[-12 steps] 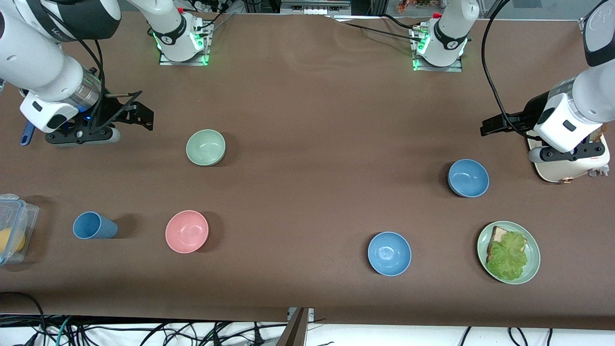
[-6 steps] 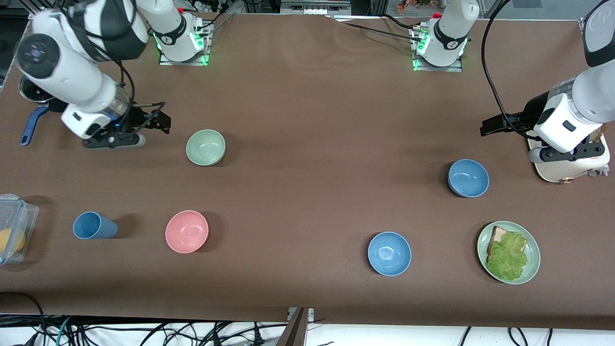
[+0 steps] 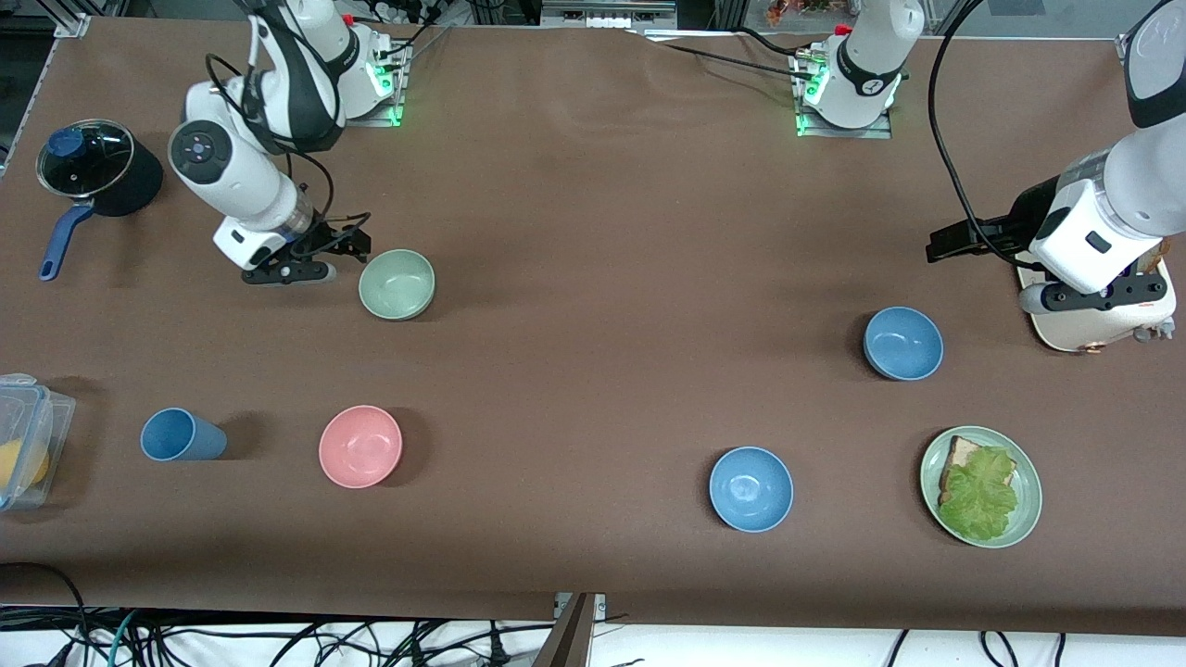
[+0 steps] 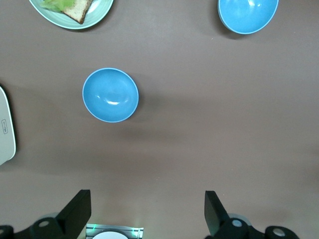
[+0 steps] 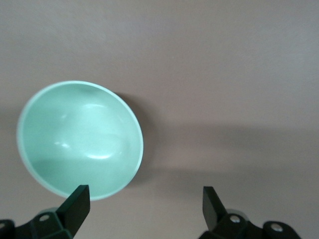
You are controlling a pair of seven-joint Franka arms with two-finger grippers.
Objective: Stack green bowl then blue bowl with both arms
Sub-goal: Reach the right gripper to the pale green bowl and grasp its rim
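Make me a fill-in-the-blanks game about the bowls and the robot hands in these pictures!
1. The right gripper hovers beside the ___ bowl, fingers open.
2. The pink bowl sits between the dusky blue bowl and the blue ___.
3. The green plate holds bread and ___.
4. The left gripper waits, fingers ___.

Missing words: green; cup; lettuce; open
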